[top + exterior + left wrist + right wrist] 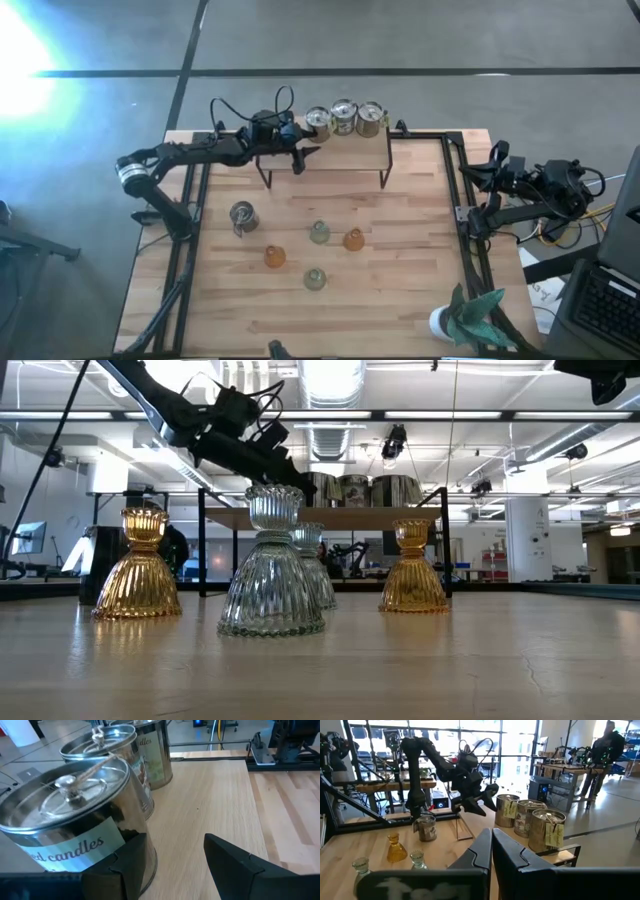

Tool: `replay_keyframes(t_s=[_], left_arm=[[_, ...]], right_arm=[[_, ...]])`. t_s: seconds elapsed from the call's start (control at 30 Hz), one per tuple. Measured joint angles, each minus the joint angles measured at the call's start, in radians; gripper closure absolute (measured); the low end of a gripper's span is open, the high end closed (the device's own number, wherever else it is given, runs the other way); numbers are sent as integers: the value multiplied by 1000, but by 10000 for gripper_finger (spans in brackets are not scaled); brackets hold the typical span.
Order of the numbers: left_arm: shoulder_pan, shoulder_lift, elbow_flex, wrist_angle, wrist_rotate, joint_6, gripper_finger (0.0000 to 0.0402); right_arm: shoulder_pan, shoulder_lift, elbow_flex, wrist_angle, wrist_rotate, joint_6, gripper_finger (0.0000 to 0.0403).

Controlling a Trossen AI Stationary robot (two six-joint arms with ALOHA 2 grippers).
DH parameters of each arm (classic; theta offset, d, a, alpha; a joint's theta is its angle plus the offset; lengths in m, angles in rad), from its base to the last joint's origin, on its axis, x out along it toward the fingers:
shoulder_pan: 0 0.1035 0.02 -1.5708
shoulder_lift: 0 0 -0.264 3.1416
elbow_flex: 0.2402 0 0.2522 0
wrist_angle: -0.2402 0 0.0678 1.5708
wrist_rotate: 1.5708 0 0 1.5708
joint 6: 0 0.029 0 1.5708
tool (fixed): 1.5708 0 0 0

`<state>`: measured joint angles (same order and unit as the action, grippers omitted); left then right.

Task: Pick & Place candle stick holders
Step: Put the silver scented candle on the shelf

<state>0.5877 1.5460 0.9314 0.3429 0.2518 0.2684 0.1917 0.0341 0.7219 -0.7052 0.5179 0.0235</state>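
Left wrist view puts the left gripper (172, 865) over a small raised shelf (210, 795) at the far edge of the table, its two dark fingers spread wide with nothing between them. Just beside one finger, close enough that contact cannot be ruled out, stands the nearest silvery tin (70, 820), with a paper label and a wire-knobbed lid; two more tins (125, 760) line up beyond it. From above, the three show as one row on the shelf (343, 119), ahead of the open hand.

A fourth tin (242, 214) stands on the table (420, 270) below and behind that hand, near the arm's base. Nearer the front on the wood lie two amber glass holders (274, 257) and two pale green glass holders (319, 233), all well apart from one another.

The tins look stiff, smooth and likely slippery; a grip across the round wall below the lid rim seems safest, since the wire knob looks too thin to trust. The ribbed glass holders (272, 575) are probably fragile and top-narrow, so the neck above the flared skirt is the natural hold.

The right gripper (491, 851) waits off the table's right side, fingers pressed together and empty.
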Motion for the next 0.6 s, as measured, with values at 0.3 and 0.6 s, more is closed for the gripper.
replay_keyframes(t_s=[0.3, 0.6], left_arm=[[1, 29, 0, 35, 2, 0, 200], [21, 30, 0, 58, -8, 0, 200]], right_arm=[[0, 0, 0, 0, 0, 1, 394], [0, 0, 0, 0, 0, 1, 394]])
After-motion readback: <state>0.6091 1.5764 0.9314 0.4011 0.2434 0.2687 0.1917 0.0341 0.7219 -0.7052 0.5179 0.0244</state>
